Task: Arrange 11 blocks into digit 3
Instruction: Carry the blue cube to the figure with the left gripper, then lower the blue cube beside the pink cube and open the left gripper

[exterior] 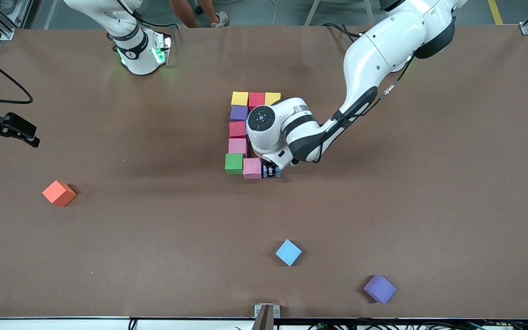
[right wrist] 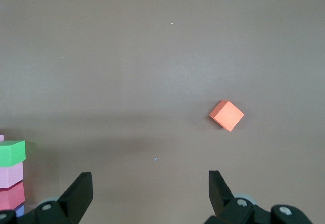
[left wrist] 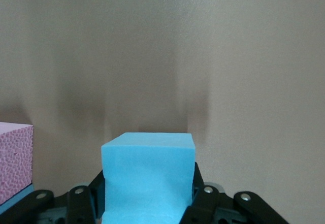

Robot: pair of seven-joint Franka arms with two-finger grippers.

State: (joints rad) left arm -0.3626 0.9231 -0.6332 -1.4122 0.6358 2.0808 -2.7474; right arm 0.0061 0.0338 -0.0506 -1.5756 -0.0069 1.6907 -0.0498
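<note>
My left gripper [exterior: 272,172] [left wrist: 147,188] is shut on a light blue block [left wrist: 148,173], low at the table beside a pink block [exterior: 252,168] [left wrist: 15,163]. That pink block and a green block [exterior: 233,163] form the row nearest the front camera. From green a column runs away from the camera: pink [exterior: 237,145], red [exterior: 237,129], purple [exterior: 239,112], yellow [exterior: 239,98]. Red [exterior: 256,99] and yellow [exterior: 272,97] extend the farthest row. The left hand hides what lies inside the figure. My right gripper [right wrist: 150,196] [exterior: 9,135] waits open and empty above the right arm's end of the table.
An orange cube [exterior: 58,193] [right wrist: 226,115] lies toward the right arm's end. A loose light blue block [exterior: 288,252] and a loose purple block [exterior: 379,288] lie nearer the front camera than the figure. The left arm [exterior: 360,68] reaches in over the table.
</note>
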